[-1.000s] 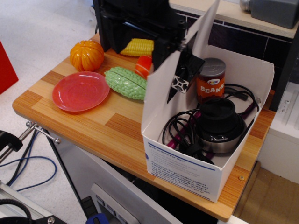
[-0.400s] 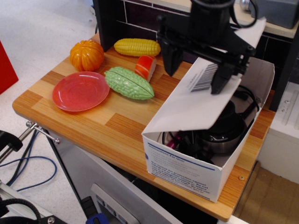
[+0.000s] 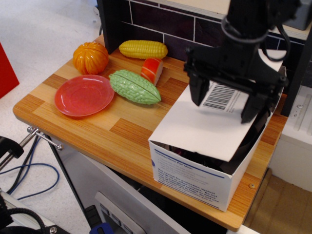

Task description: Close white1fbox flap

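Observation.image view: my open gripper (image 3: 225, 105) presses the flap (image 3: 204, 127) (upright a second ago) nearly flat over the box (image 3: 195, 175).

End effector (image 3: 226, 101) pointing down, fingers spread wide.

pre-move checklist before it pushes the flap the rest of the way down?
1. Large white cardboard flap with barcode lowered over the white cardboard box with blue print: ok, nearly flat.
2. Flap fully seated: not ok, a dark gap shows along its front and right edges.
3. Black robot hand over the flap: ok, both fingers straddle the barcode.
4. Hand actually pressing the flap: cannot tell.
5. Contents below the rim: cannot tell, mostly hidden by the flap.
6. Red round plate and green bumpy toy gourd clear of the box: ok.
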`<state>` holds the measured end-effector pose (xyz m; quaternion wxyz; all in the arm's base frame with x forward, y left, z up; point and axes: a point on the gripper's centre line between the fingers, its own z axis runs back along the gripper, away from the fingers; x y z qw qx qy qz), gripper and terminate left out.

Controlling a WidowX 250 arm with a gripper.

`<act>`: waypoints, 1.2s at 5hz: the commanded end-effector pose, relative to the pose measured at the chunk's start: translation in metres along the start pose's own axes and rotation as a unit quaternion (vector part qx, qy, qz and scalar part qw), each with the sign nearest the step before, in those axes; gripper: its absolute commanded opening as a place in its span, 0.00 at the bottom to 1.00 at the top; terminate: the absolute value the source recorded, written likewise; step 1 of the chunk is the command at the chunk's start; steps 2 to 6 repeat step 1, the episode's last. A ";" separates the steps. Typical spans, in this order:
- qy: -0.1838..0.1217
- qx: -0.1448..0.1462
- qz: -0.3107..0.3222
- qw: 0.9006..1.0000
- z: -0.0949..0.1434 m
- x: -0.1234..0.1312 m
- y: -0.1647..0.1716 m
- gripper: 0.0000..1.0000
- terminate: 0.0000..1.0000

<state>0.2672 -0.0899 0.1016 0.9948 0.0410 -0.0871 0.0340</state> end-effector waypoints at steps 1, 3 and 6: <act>-0.023 0.001 0.003 1.000 -0.004 -0.003 -0.007 1.00 1.00; -0.023 0.001 0.003 1.000 -0.004 -0.003 -0.007 1.00 1.00; -0.023 0.001 0.003 1.000 -0.004 -0.003 -0.007 1.00 1.00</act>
